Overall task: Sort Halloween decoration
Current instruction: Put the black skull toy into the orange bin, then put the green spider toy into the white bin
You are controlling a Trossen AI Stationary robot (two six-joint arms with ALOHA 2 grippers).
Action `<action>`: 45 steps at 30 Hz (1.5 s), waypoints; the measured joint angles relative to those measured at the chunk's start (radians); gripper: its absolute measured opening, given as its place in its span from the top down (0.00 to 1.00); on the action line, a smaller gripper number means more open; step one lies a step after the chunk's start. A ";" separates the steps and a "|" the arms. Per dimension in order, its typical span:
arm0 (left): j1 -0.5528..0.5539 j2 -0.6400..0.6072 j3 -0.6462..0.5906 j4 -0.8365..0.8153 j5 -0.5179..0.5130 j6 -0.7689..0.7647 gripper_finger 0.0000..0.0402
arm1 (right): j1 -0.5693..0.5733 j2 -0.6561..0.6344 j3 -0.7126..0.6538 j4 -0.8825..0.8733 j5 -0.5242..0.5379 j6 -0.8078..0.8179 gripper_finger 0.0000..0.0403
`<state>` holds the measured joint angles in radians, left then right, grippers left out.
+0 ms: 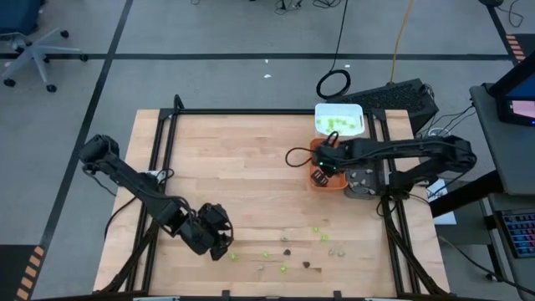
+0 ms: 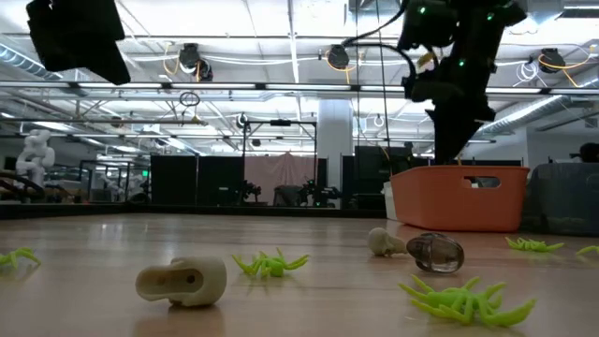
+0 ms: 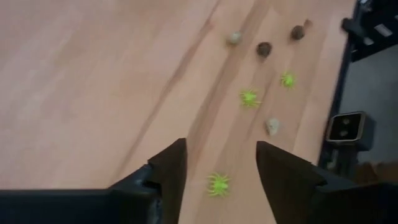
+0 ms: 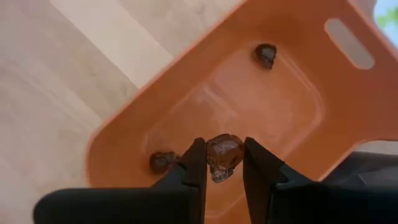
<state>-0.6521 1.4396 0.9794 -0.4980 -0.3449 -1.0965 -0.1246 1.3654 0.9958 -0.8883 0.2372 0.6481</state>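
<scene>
The Halloween decoration is small lime-green spiders, dark brown skulls and pale beige skulls strewn over the near part of the wooden table [image 1: 251, 167]. My left gripper [image 3: 221, 152] hovers open near the front left, above one green spider [image 3: 217, 185], which lies on the wood in line with the gap between its fingers. More pieces lie beyond it: a green spider [image 3: 249, 98], a beige skull [image 3: 272, 126] and a brown skull [image 3: 264, 48]. My right gripper [image 4: 222, 146] is over the orange tray [image 4: 292, 124], shut on a brown skull [image 4: 224, 157]. My right gripper pinches the brown skull's two opposite sides [image 4: 211, 155] between its two fingers, close to their free ends. The fingers come from above, pointing steeply down into the orange tray. The skull hangs clear above the tray's floor.
Two more brown skulls [image 4: 266, 55] [image 4: 163, 162] lie in the orange tray. A white tray [image 1: 338, 119] with green pieces stands behind it and a grey tray [image 1: 364, 180] to its right. A black frame runs along the table's edges [image 1: 251, 111].
</scene>
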 joint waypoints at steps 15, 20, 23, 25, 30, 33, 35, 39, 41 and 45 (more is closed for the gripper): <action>-0.044 0.131 0.000 0.081 0.049 -0.181 0.46 | -0.060 -0.081 0.020 -0.030 -0.058 0.019 0.46; -0.052 0.154 0.000 0.108 0.062 -0.172 0.46 | -0.058 -0.181 0.028 -0.038 -0.058 0.020 0.44; -0.066 0.174 0.001 0.136 0.062 -0.122 0.46 | -0.050 -0.240 0.028 -0.040 -0.060 0.015 0.45; -0.077 0.187 0.001 0.142 0.063 -0.099 0.46 | -0.043 -0.275 0.028 -0.039 -0.061 0.014 0.46; -0.092 0.235 0.001 0.150 0.065 -0.094 0.46 | -0.014 -0.343 0.028 -0.039 -0.062 0.014 0.46; -0.097 0.265 0.001 0.154 0.083 -0.076 0.46 | 0.010 -0.369 0.028 -0.039 -0.063 0.018 0.47; -0.097 0.285 0.001 0.178 0.106 -0.037 0.46 | 0.027 -0.381 0.029 -0.039 -0.063 0.013 0.47; -0.096 0.326 0.001 0.235 0.132 0.020 0.46 | 0.060 -0.391 0.029 -0.044 -0.063 0.015 0.47; -0.095 0.343 0.001 0.236 0.134 0.023 0.46 | 0.073 -0.391 0.029 -0.044 -0.063 0.019 0.47; -0.088 0.373 0.001 0.241 0.133 0.007 0.46 | 0.091 -0.389 0.029 -0.045 -0.062 0.014 0.47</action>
<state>-0.7403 1.8121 0.9806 -0.2570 -0.2119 -1.0899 -0.0333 0.9762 1.0248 -0.9329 0.1750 0.6617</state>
